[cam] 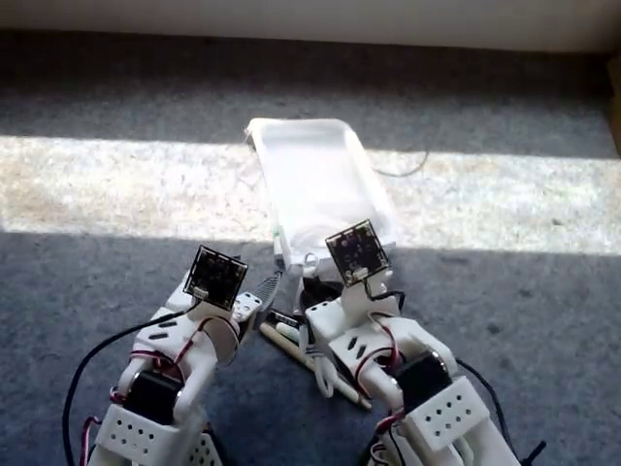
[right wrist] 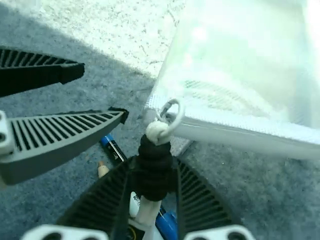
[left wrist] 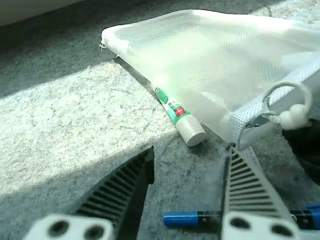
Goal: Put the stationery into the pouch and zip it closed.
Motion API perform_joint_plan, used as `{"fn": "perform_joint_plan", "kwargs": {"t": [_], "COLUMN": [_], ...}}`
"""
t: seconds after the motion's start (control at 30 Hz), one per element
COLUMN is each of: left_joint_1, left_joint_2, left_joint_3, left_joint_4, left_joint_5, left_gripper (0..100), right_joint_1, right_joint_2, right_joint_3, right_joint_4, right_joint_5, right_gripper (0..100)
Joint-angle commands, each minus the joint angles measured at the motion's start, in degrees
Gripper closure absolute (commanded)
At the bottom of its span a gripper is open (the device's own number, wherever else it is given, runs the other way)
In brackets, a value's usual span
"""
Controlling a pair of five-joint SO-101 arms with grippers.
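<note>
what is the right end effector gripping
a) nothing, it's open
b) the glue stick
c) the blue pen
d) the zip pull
d: in the right wrist view the right end effector is shut on the black zip pull, whose white bead and ring sit at the corner of the pouch.

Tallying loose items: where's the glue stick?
Left wrist view: glue stick on the carpet against the pouch edge, ahead of the left gripper, jaws open.
</note>
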Motion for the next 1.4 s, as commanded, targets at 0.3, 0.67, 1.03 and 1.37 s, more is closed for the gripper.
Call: {"fn": "perform_joint_plan", "kwargs": {"t": [0.3, 0.67, 1.03, 1.37], "left_joint_1": [0.5, 0.6, 0.7, 0.9], "left_joint_2": [-0.7, -0.7, -0.7, -0.7], "left_joint_3": [-6.3, -11.4, -10.9, -8.0], "left_joint_4": [7.9, 15.4, 12.9, 8.5], "left_joint_5": [1.2, 1.4, 9.8, 10.2], "left_gripper": [79, 71, 70, 71], "right_joint_1": [-3.5, -3.4, -3.6, -6.5], "right_joint_2": [-11.6, -11.9, -12.0, -12.0], "right_joint_3": [2.1, 2.2, 1.9, 0.8], "right_joint_4": [0.7, -2.4, 1.3, 2.7], "right_joint_5": [-0.6, -0.6, -0.6, -0.6], "right_gripper": [99.4, 99.4, 99.4, 99.4]}}
